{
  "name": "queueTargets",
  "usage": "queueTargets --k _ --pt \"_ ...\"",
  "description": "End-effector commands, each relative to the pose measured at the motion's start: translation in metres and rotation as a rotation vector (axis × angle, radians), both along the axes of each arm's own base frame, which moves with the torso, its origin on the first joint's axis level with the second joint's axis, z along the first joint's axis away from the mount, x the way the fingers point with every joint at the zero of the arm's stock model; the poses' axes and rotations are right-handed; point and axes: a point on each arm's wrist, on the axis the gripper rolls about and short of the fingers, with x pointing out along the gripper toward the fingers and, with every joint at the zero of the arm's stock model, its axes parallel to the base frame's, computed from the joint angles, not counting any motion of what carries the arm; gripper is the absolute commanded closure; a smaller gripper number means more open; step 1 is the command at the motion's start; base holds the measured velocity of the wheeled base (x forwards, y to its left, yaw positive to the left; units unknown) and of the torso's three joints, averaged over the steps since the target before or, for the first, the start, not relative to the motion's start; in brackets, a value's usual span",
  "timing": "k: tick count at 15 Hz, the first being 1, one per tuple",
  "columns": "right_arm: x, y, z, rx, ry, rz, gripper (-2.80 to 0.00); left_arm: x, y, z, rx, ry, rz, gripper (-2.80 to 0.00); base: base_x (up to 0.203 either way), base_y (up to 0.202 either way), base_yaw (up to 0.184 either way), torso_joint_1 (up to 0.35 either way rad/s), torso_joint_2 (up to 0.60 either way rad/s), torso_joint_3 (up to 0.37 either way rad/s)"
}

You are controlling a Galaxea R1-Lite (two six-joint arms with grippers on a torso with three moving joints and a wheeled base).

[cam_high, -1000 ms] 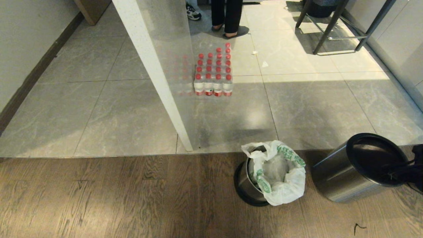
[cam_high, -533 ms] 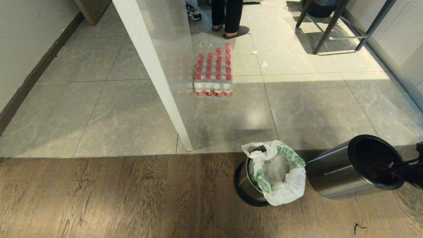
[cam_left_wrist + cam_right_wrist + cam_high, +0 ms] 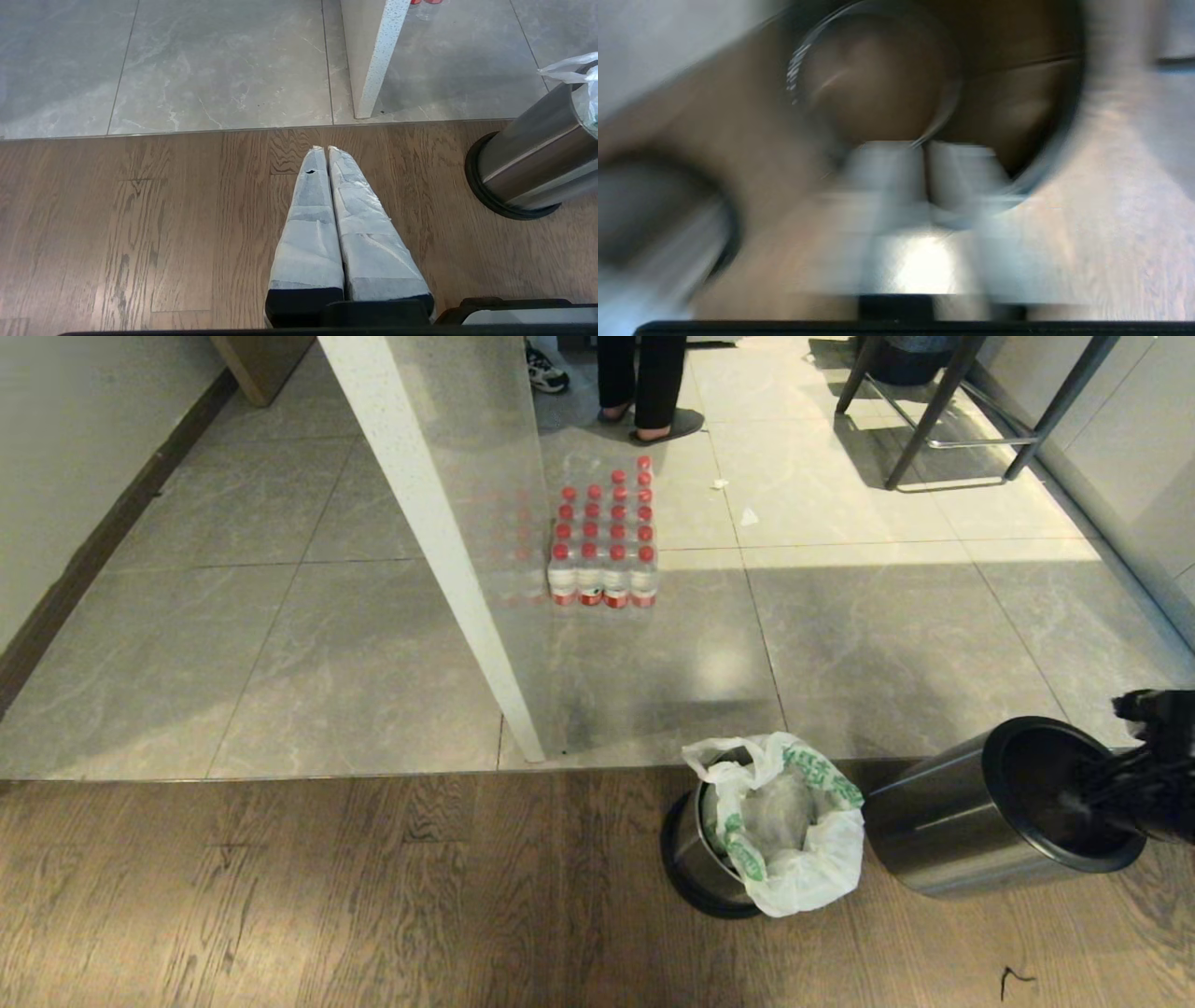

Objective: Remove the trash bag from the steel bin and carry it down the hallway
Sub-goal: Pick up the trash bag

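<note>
Sits in the mouth of the steel bin (image 3: 686,845) on the wooden floor (image 3: 373,896), at the edge of the grey tiles: the trash bag (image 3: 794,863), its top folded out over the rim and drooping down the side nearest the robot. Looks thin, soft and light, probably only partly filled, with crumpled pale contents showing through. Likely to stretch or tear under a hard tug, and slippery if pinched in one layer. Best taken by gathering the loose film at the rim, or by the loop handle (image 3: 714,751) sticking up on the far side, then lifting straight up so the bin does not come along.

Just to the right, standing upright: a second steel shell (image 3: 943,821) with a black ring rim. At its mouth, the right hand (image 3: 1144,775), open or closed impossible to tell. Well to the left, low over the wood and away from the bin, the left hand (image 3: 325,148), pressed together and empty.

Green print on the bag, not legible. Red and white labels on the pack of red-capped bottles (image 3: 602,551), too small to read.
</note>
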Motion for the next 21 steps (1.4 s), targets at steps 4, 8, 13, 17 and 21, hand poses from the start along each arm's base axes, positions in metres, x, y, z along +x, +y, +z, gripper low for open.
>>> queueTargets --k 4,8,13,17,21 --pt "-0.006 0.108 0.022 0.036 0.068 0.321 0.00 0.000 0.000 0.000 -0.001 -0.001 0.000 0.00 0.000 0.000 0.000 0.000 0.00 0.000" --pt "-0.015 0.168 0.022 0.119 0.103 0.471 0.00 0.000 0.000 0.000 -0.001 -0.001 0.000 0.00 0.000 0.000 0.000 0.000 0.00 0.000" --pt "-0.019 0.185 0.013 0.116 0.150 0.525 0.00 0.000 0.000 0.000 -0.001 -0.001 0.000 0.00 0.000 0.000 0.000 0.000 0.00 0.000" --pt "-0.021 0.184 0.002 0.113 0.196 0.517 0.00 0.000 0.000 0.000 -0.001 -0.001 0.000 0.00 0.000 0.000 0.000 0.000 0.00 0.000" --pt "-0.025 0.189 -0.009 0.120 0.280 0.533 -2.80 0.000 0.000 0.000 -0.001 -0.001 0.000 0.00 0.000 0.000 0.000 0.000 0.00 0.000"
